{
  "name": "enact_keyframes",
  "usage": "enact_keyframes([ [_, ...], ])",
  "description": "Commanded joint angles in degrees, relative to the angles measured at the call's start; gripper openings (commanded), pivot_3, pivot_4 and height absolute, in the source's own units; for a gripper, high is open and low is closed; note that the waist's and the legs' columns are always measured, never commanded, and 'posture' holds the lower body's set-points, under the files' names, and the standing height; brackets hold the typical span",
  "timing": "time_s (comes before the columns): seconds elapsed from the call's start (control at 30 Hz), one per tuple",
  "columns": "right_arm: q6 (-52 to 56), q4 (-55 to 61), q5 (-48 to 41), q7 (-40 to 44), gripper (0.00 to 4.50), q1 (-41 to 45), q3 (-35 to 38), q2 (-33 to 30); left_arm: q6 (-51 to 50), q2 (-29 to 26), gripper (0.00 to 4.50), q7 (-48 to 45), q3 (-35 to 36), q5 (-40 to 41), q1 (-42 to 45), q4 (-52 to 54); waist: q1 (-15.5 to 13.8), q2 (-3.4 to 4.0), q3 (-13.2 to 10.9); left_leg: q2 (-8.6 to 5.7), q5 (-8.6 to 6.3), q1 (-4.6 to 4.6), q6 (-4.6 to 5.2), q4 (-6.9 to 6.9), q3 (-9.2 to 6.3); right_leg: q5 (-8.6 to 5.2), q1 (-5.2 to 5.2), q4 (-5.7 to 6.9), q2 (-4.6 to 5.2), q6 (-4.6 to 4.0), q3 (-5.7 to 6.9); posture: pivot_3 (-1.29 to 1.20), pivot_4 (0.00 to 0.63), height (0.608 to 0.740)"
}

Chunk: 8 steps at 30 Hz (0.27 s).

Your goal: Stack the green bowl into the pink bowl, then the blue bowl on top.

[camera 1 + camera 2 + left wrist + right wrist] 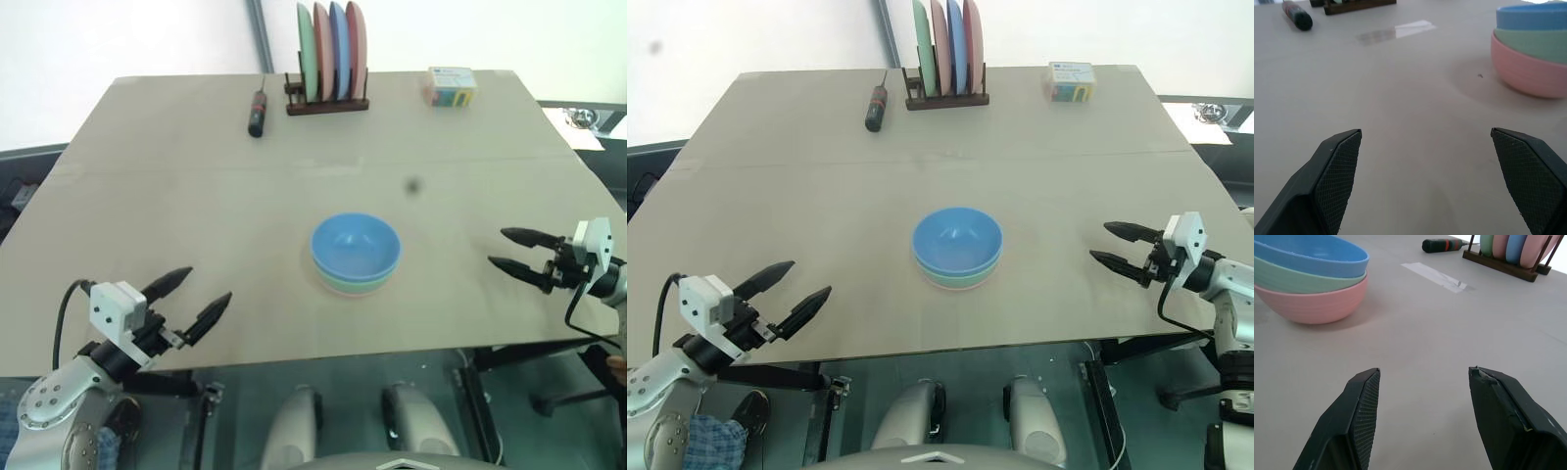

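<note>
Three bowls stand nested in the middle of the table. The blue bowl [356, 246] is on top, the green bowl [1303, 279] sits under it, and the pink bowl [1312, 303] is at the bottom. My left gripper [194, 300] hangs open over the table's near left edge, well away from the stack. My right gripper [507, 249] is open near the table's right edge, pointing toward the bowls with nothing between its fingers.
A wooden rack [328, 103] with several upright coloured plates stands at the table's far edge. A screwdriver [258, 113] lies to the left of it. A small box [450, 86] sits at the far right. The table [196, 206] is bare around the bowls.
</note>
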<state>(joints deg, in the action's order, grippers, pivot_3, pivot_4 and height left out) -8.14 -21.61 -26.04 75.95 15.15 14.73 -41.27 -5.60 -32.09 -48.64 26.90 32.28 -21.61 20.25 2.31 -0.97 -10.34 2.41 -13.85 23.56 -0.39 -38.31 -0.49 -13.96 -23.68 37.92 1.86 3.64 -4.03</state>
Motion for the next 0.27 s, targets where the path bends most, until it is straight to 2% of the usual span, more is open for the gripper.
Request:
enact_keyframes([
  [0.03,-0.92,1.31,-1.82,0.06,3.0,-0.93,2.9,-1.05,1.29,-0.2,4.5,-1.19,1.52,1.83,-0.52,2.3,0.0,0.0,0.0,0.0,0.0,0.0,0.0,0.0,0.01,0.0,0.0,0.0,0.0,0.0,0.0,0.0,0.15,0.74],
  [0.27,-0.6,3.07,-2.14,-0.66,3.0,-3.03,3.29,-1.56,2.2,-1.11,4.5,-2.8,1.22,1.75,0.8,1.47,-0.02,0.0,0.0,0.0,0.0,0.0,0.0,0.0,0.01,0.0,0.0,0.0,0.0,0.0,0.0,0.0,0.15,0.74],
])
